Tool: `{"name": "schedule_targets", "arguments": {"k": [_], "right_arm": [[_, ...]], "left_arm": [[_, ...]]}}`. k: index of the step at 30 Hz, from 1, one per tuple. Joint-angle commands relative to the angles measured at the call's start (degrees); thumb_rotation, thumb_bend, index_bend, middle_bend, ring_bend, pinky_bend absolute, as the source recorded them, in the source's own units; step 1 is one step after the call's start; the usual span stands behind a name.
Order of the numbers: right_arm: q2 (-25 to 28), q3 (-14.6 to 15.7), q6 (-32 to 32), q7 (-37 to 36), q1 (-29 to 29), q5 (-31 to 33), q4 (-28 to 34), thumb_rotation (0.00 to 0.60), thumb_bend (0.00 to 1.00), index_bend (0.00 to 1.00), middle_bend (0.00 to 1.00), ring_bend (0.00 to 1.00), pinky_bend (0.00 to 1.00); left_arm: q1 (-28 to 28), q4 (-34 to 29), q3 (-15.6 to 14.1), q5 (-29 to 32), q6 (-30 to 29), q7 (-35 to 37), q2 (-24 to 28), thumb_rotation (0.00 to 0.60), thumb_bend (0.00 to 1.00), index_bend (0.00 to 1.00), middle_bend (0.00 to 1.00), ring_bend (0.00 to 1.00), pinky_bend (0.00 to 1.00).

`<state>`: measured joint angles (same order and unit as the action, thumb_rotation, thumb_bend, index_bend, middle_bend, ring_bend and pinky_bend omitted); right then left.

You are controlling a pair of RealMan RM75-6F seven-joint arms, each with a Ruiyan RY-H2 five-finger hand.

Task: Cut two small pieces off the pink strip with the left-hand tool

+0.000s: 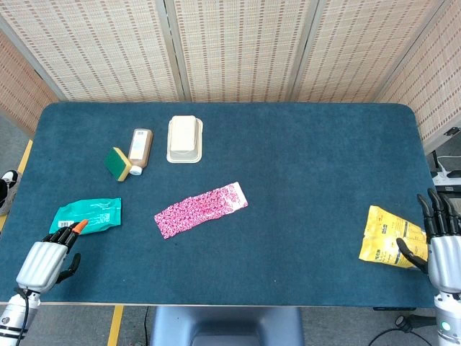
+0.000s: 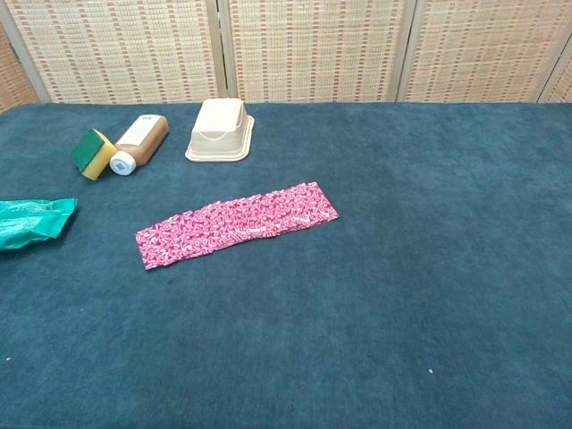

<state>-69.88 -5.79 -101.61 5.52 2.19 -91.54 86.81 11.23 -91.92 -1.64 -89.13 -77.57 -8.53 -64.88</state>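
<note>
Pink strip (image 1: 201, 209) lies flat and whole around the middle of the desk (image 1: 310, 173), slanted a bit. Cream container (image 1: 184, 139), brown bottle (image 1: 140, 150) and sponge (image 1: 118, 163) sit toward the far left. Green packet (image 1: 86, 215) is by the left edge, yellow packet (image 1: 390, 236) near the right. Left hand (image 1: 47, 261) has an orange-tipped tool (image 1: 78, 228) at the near-left corner; right hand (image 1: 441, 241) is empty, fingers spread.

- Your pink strip (image 1: 201, 209) carries a white speckled print
- Table (image 1: 302, 158): deep teal
- Left of the strip: green packet (image 1: 86, 215)
- Right: yellow packet (image 1: 390, 235)
- Sponge (image 1: 117, 163) (green over yellow)
</note>
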Motion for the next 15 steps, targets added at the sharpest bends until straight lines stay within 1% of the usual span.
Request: {"name": "schedule_targets", "arguments": {"k": [1, 6, 10, 11, 12, 14, 15], "right_arm": [[0.26, 0.51, 0.06, 0.12, -0.39, -0.53, 0.24, 0.6, 0.09, 0.0, 0.0, 0.0, 0.21], [0.66, 0.96, 2.16, 1.02, -0.5, 0.26, 1.35, 0.6, 0.09, 0.0, 0.0, 0.0, 0.21], [0.48, 0.64, 1.77, 0.67, -0.45, -0.48, 1.27, 0.6, 0.1, 0.0, 0.0, 0.0, 0.21], [0.34, 0.53, 1.54, 0.51, -0.42, -0.73, 1.02, 0.6, 0.13, 0.0, 0.0, 0.0, 0.21], [0.12, 0.34, 1.23, 0.17, -0.39, -1.0, 0.67, 0.6, 0.2, 0.0, 0.0, 0.0, 0.21], [-0.03, 0.16, 1.06, -0.37, -0.38, -1.14, 0.27, 0.6, 0.4, 0.0, 0.0, 0.0, 0.21], [-0.07, 0.03, 1.02, -0.52, -0.43, -1.01, 0.15, 0.6, 0.46, 0.0, 0.0, 0.0, 0.21]], "left_arm": [[-0.04, -0.16, 0.04, 0.17, 0.02, -0.14, 0.07, 0.6, 0.53, 0.07, 0.15, 0.22, 0.38], [-0.16, -0.46, -0.05, -0.15, -0.25, -0.43, 0.15, 0.6, 0.53, 0.07, 0.15, 0.22, 0.38], [0.08, -0.35, -0.26, -0.47, 0.27, -0.59, -0.07, 0.6, 0.53, 0.07, 0.16, 0.22, 0.38], [0.22, -0.31, -0.23, -0.39, 0.54, -0.58, -0.17, 0.6, 0.53, 0.07, 0.16, 0.22, 0.38], [0.45, -0.18, -0.18, -0.28, 0.99, -0.55, -0.38, 0.6, 0.53, 0.06, 0.17, 0.22, 0.38], [0.9, -0.12, 0.0, -0.12, 1.66, -0.69, -0.8, 0.6, 0.53, 0.05, 0.18, 0.24, 0.38], [1.21, -0.19, 0.13, -0.02, 2.11, -1.06, -1.15, 0.6, 0.53, 0.03, 0.2, 0.26, 0.39]]}}
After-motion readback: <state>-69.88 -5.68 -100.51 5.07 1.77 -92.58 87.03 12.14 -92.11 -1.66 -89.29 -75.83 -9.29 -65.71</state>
